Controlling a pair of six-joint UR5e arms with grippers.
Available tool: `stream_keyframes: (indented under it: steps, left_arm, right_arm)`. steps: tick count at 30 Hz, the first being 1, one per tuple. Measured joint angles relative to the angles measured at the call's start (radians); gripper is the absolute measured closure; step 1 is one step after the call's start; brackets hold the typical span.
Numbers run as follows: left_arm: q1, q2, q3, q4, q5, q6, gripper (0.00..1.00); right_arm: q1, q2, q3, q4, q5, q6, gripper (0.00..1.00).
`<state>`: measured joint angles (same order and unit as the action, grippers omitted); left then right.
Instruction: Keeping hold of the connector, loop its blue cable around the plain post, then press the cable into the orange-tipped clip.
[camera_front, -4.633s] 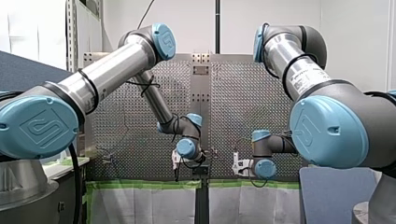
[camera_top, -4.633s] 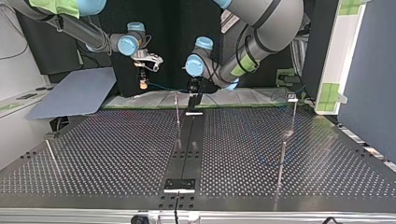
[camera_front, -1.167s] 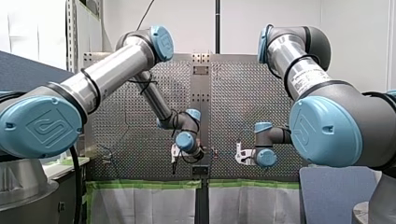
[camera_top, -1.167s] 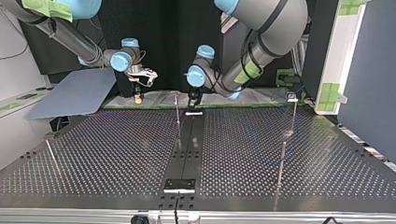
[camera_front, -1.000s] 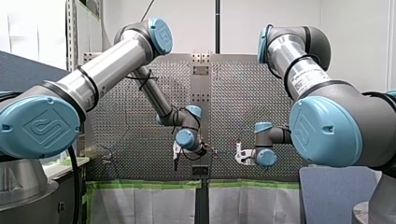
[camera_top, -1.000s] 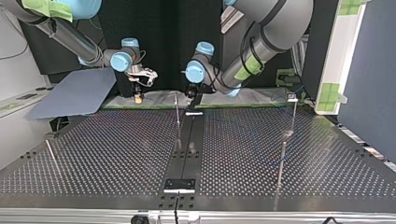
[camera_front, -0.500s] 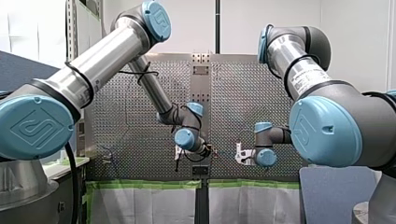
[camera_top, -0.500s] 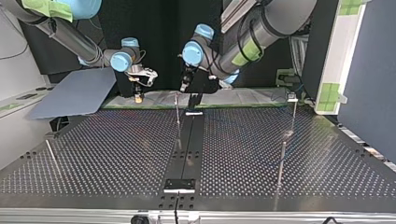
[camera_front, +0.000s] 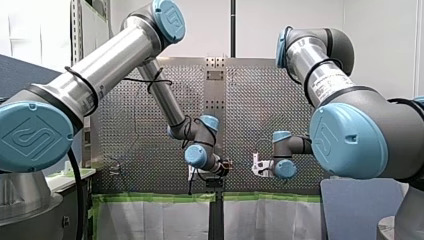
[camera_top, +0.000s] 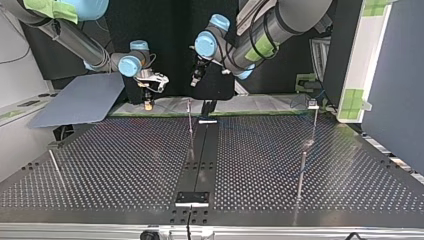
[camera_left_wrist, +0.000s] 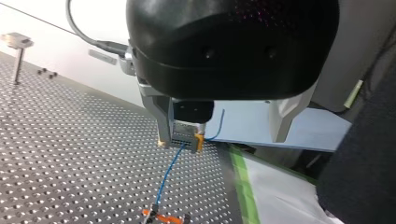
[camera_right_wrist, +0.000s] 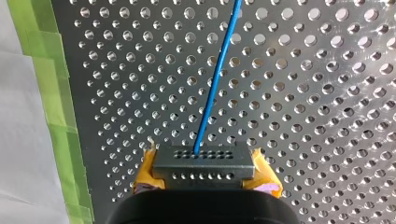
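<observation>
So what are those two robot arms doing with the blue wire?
Only my right arm grips a connector with a blue cable coming out of it. My left gripper is open and empty up above the table, and the cable runs down toward the orange clip. My right gripper holds the connector low over the table. I can't tell whether the cable sits in the clip.

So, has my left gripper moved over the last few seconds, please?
Yes: my left gripper has risen and shifted toward the top view's left, and is now above the thin post's top.
</observation>
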<state>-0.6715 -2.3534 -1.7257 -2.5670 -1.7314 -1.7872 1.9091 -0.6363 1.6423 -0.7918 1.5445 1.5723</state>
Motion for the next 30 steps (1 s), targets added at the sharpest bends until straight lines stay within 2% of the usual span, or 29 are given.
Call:
stream_keyframes:
  steps: [9, 13, 17, 30]
  left_arm:
    - [-0.001, -0.015, 0.046, 0.008, 0.005, -0.061, 0.00]
    - [-0.003, -0.051, 0.082, -0.018, -0.013, -0.052, 0.00]
    - [-0.003, -0.073, 0.103, -0.018, -0.041, -0.046, 0.00]
    - [0.000, -0.077, 0.111, 0.008, -0.053, -0.046, 0.00]
  right_arm:
    - [0.001, 0.000, 0.000, 0.000, -0.001, 0.000, 1.00]
    - [0.001, 0.000, 0.000, 0.001, -0.002, 0.000, 1.00]
    - [0.001, 0.000, 0.000, 0.004, -0.002, -0.001, 1.00]
    - [0.000, 0.000, 0.000, 0.003, -0.003, -0.001, 1.00]
